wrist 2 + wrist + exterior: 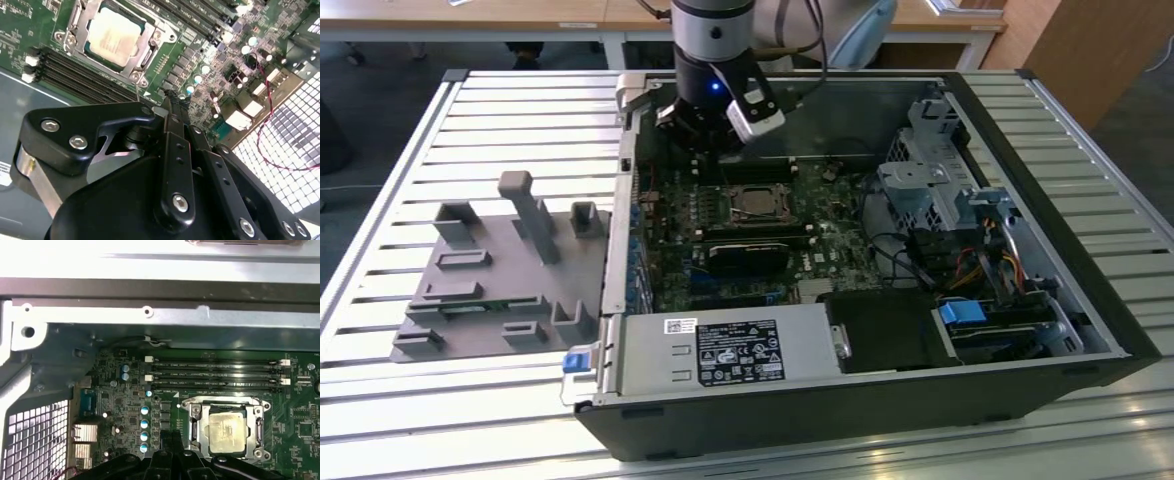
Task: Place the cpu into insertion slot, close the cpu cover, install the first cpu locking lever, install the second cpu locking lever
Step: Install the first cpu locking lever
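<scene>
**Slatted table [400,400], open case: cpu [114,36] seated**

A computer case [854,420] lies open on the table. The cpu sits in the insertion slot [89,46], with the cpu cover [148,50] down around it. In the exterior view the gripper [707,155] hangs near the cpu at eleven o'clock, clenched on nothing.

Exterior view: bright, even light w/ soft shadows. The slatted table [427,400] glints pale, strongest along its near edge. Inside of the computer case [854,420] reads darker, w/ a small blue light [715,92] glowing on the arm [714,40]. First wrist view: case wall [150,270] washed out to near white, green board [125,405] below in shade, dull mottled sheen on the cpu [227,432]. Second wrist view: vent grille [295,130] backlit & blown out, cpu top glares pale, gripper [172,97] a black mass w/ glints on its screws [180,202].
</scene>
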